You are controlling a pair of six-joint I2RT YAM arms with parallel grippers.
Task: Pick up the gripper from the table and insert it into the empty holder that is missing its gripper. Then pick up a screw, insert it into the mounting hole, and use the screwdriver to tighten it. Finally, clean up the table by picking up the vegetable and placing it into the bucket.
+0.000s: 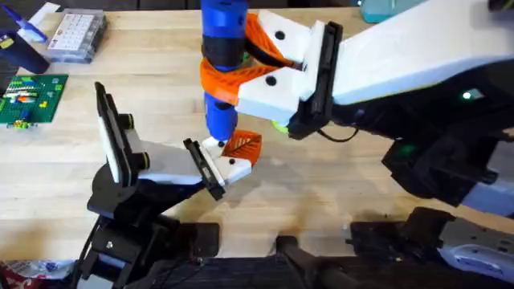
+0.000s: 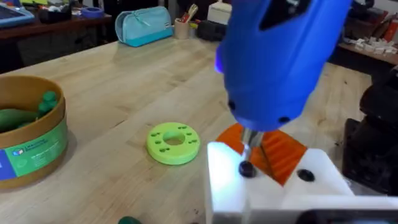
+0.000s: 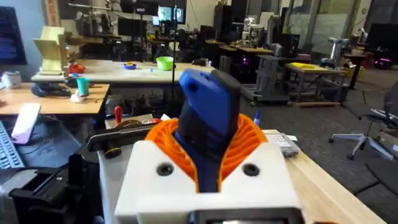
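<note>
- Screwdriver [image 1: 222, 56]: one, blue, held upright by the right gripper [image 1: 241, 60], whose orange fingers are clamped round the barrel at its black band. The right wrist view confirms the ribbed pads [image 3: 166, 148] pressing both sides of the tool.
- Long axis of the screwdriver is roughly vertical; its bit points straight down onto the holder [image 1: 225, 160].
- Left wrist view: the metal bit meets a dark screw head [image 2: 246, 168] on the white holder [image 2: 261, 186]. Tip appears seated on it; whether it is engaged in the slot cannot be told.
- Gripper piece [image 1: 243, 145]: one, orange, ribbed, sitting at the holder's end, directly beside the bit. It seems already inserted.
- Holder sits near the middle of the table [image 1: 337, 193], towards the front edge, on the small black-based arm.
- Second dark hole [image 2: 305, 175] in the holder, beside the screw; I cannot tell whether it is filled.
- Left gripper: fingers' state cannot be told.
- Nearer arm: the right arm is on the job, reaching across from the right edge.
- Bucket [image 2: 31, 134]: one, near the table's far left in the left wrist view, green items already inside. One green disc [image 2: 173, 142] lies between bucket and holder.
- Judgement: tightening stage; the coming move depends on keeping the bit square over the screw.
</note>
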